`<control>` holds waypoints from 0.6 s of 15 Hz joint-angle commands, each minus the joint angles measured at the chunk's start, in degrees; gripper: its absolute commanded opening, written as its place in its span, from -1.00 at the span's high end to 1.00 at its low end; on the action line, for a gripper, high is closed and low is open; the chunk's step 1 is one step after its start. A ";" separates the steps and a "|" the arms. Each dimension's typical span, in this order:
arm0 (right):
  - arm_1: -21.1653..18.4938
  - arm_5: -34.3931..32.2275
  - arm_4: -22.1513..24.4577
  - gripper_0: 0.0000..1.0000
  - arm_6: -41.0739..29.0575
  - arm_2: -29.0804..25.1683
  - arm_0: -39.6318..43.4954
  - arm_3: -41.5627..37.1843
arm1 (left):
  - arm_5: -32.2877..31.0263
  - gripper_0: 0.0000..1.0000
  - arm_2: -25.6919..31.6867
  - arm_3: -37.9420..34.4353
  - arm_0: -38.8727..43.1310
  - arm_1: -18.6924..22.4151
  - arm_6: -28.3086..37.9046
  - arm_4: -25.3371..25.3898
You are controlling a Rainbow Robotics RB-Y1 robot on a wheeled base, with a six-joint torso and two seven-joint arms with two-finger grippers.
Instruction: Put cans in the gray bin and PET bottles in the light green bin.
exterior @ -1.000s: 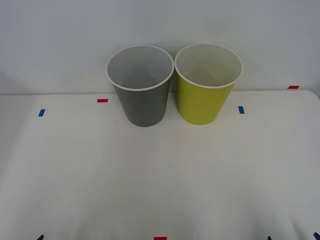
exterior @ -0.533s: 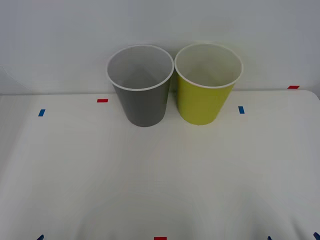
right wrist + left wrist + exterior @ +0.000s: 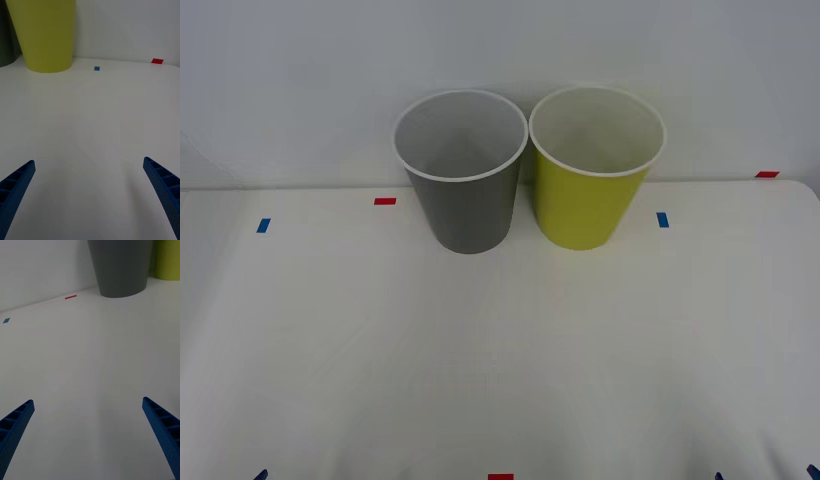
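Standing upright at the far side of the white table [image 3: 500, 360], the gray bin [image 3: 465, 200] and the light green bin [image 3: 590, 200] are just beside each other, gray on the left. From above, both pale insides look bare. The right gripper [image 3: 90, 195] is low over the table with its blue fingers [image 3: 165, 187] wide apart, holding nothing, facing the green bin. The left gripper [image 3: 90, 435] is equally spread, facing the gray bin near a red tape mark [image 3: 70, 297].
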 commanded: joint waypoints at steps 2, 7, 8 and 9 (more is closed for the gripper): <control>0.00 0.00 0.00 -1.00 0.00 0.00 0.00 0.00 | 0.00 -1.00 0.00 0.00 0.00 0.00 0.00 0.00; 0.00 0.00 0.00 -1.00 0.00 0.00 0.00 0.00 | 0.00 -1.00 0.00 0.00 0.00 0.00 0.00 0.00; 0.00 0.00 0.00 -1.00 0.00 0.00 0.00 0.00 | 0.00 -1.00 0.00 0.00 0.00 0.00 0.00 0.00; 0.00 0.00 0.00 -1.00 0.00 0.00 0.00 0.00 | 0.00 -1.00 0.00 0.00 0.00 0.00 0.00 0.00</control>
